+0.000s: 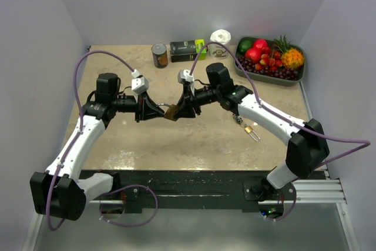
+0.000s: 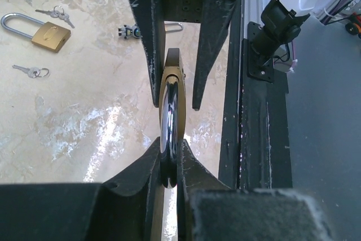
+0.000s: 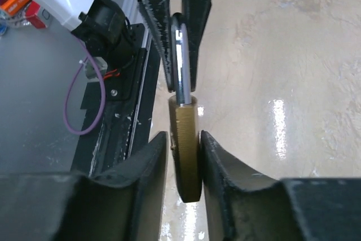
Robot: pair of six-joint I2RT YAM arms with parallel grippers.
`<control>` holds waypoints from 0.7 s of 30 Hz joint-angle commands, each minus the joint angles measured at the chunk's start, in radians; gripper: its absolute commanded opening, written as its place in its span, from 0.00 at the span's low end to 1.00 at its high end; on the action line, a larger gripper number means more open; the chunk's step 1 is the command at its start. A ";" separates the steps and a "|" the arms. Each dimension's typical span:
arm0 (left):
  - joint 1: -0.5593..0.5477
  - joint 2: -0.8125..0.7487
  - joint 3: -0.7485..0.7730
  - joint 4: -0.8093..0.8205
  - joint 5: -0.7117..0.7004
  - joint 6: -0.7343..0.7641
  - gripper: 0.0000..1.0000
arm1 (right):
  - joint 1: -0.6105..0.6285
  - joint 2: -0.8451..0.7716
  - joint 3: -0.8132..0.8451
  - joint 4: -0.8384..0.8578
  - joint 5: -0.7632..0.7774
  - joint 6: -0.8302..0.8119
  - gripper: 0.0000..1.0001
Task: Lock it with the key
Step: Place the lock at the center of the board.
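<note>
A brass padlock hangs in the air between my two grippers above the table's middle. My left gripper is shut on its chrome shackle. My right gripper has its jaws around the brass body. One finger touches the body and a thin gap shows at the other. A second brass padlock lies on the table to the right; it also shows in the left wrist view. Small keys and a single key lie beside it.
At the back stand a can, a dark box, a white cup and a tray of fruit. The black mounting rail runs along the near edge. White walls close in the sides.
</note>
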 commanded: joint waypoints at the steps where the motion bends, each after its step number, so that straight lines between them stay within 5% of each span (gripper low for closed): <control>1: 0.010 -0.037 0.026 0.164 0.076 -0.057 0.00 | 0.003 -0.024 -0.001 0.027 0.001 0.029 0.28; 4: 0.014 -0.038 0.016 0.227 0.057 -0.121 0.05 | 0.005 -0.015 0.012 0.004 0.010 0.032 0.00; 6: 0.023 -0.037 0.008 0.294 -0.013 -0.222 0.30 | 0.003 -0.015 0.016 0.031 0.057 0.096 0.00; 7: 0.027 -0.035 0.000 0.316 -0.056 -0.261 0.52 | 0.000 -0.018 0.016 0.045 0.092 0.128 0.00; 9: 0.055 -0.025 -0.003 0.362 -0.185 -0.417 0.64 | -0.016 -0.026 -0.003 0.135 0.226 0.272 0.00; 10: 0.063 -0.020 -0.003 0.374 -0.205 -0.462 0.87 | -0.038 -0.042 -0.029 0.181 0.269 0.315 0.00; 13: 0.069 -0.002 0.031 0.376 -0.307 -0.601 0.99 | -0.052 -0.076 -0.062 0.316 0.433 0.432 0.00; 21: 0.058 0.027 -0.001 0.471 -0.550 -1.055 0.99 | -0.027 -0.112 -0.093 0.479 0.686 0.618 0.00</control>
